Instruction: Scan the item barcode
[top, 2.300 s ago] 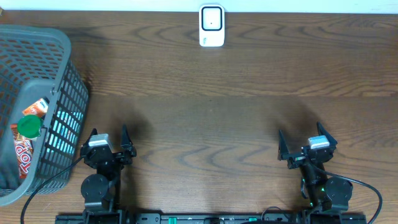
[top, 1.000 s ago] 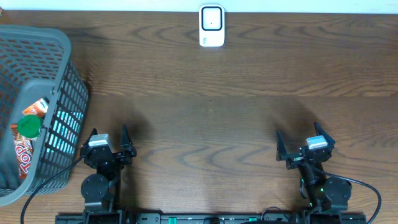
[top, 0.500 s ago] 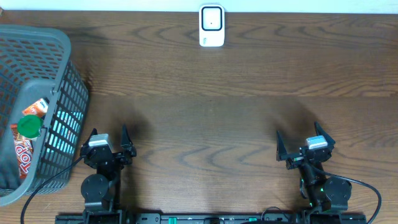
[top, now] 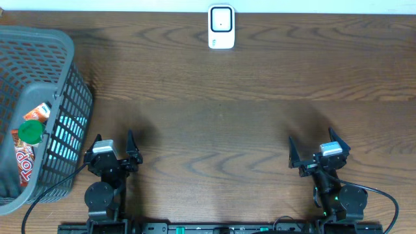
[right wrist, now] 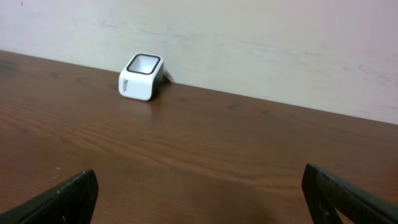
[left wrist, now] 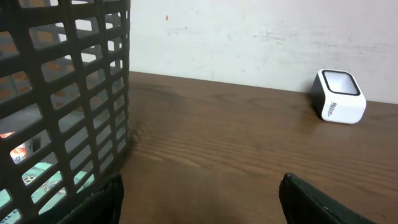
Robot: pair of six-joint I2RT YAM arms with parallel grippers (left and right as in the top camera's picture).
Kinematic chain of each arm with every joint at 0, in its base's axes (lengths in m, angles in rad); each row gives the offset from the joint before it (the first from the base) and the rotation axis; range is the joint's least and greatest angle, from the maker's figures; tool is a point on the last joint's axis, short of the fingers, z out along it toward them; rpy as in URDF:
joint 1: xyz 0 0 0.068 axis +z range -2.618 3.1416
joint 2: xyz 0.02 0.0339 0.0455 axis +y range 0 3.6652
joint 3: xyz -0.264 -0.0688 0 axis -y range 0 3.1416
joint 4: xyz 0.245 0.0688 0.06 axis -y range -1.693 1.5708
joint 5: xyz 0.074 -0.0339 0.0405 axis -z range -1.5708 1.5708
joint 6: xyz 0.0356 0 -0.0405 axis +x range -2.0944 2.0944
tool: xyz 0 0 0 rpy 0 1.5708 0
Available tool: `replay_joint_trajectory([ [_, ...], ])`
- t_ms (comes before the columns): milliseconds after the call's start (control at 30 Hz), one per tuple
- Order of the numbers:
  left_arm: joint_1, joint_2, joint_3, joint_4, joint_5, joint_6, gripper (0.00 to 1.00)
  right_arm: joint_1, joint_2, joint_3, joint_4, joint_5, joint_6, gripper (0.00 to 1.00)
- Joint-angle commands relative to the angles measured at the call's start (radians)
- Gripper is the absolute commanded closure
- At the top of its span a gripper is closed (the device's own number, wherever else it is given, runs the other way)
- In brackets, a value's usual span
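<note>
The items lie in a grey mesh basket [top: 65,123] at the table's left edge: an orange pack [top: 39,112], a green-lidded thing [top: 30,132] and a red snack pack [top: 23,162]. No barcode shows from here. A white scanner [top: 221,27] stands at the far middle, also visible as the scanner [left wrist: 339,96] in the left wrist view and the scanner [right wrist: 141,77] in the right wrist view. My left gripper [top: 114,138] rests open near the front edge, just right of the basket, holding nothing. My right gripper [top: 313,138] is open and empty at the front right.
The basket wall [left wrist: 68,93] fills the left of the left wrist view, close to that gripper's left finger [left wrist: 99,202]. Bare wood table [top: 214,123] stretches between the arms and the scanner. A pale wall [right wrist: 249,37] stands behind the table's far edge.
The right gripper shifted very slightly to the left after the earliest frame. Nothing else has moved, and both grippers stay open.
</note>
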Motion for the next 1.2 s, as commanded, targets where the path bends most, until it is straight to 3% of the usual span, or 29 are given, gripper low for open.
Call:
replay_joint_trajectory([
  [0,0.002,-0.006,-0.017,-0.033,-0.029,0.014,0.20,0.010,-0.005,-0.001,-0.006,0.001,-0.003,0.01],
  [500,0.000,-0.006,-0.017,-0.005,-0.024,0.001,0.20,0.010,-0.005,-0.001,-0.006,0.001,-0.003,0.01],
  [833,-0.001,0.032,0.005,0.009,0.428,-0.003,0.20,0.010,-0.005,-0.001,-0.006,0.001,-0.003,0.01],
  [1000,-0.001,0.117,0.100,0.010,0.447,-0.021,0.19,0.010,-0.005,-0.001,-0.006,0.001,-0.003,0.01],
  [1167,-0.001,0.285,0.276,0.009,0.463,-0.147,0.20,0.010,-0.005,-0.001,-0.006,0.001,-0.003,0.01],
])
